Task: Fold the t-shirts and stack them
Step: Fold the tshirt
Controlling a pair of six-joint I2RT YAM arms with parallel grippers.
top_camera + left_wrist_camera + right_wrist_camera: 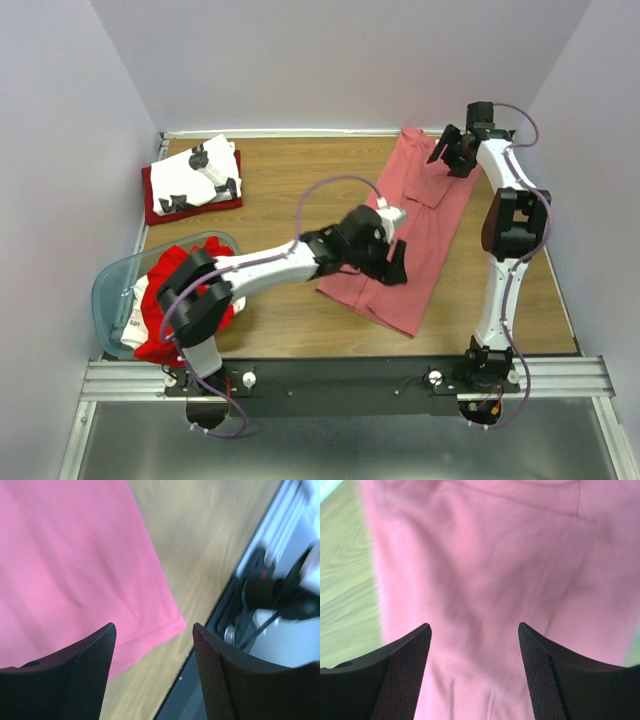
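Salmon-pink shirt (415, 230) lay lengthwise, centre-right of frame. Left gripper (152, 630) hung near its lower corner and right gripper (475, 627) over its upper end. Both gaped, nothing held, prob. placed to fold; blurry, tho.

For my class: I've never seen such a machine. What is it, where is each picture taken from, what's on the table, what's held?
Two robot arms are bolted at the table's near edge. One picture looks down from above; the other two come from a camera on each wrist. The left pincer and right pincer stand open over a salmon-pink shirt lying on the table, holding nothing. A white printed shirt lies folded on a dark red one. A plastic tub holds more clothes.
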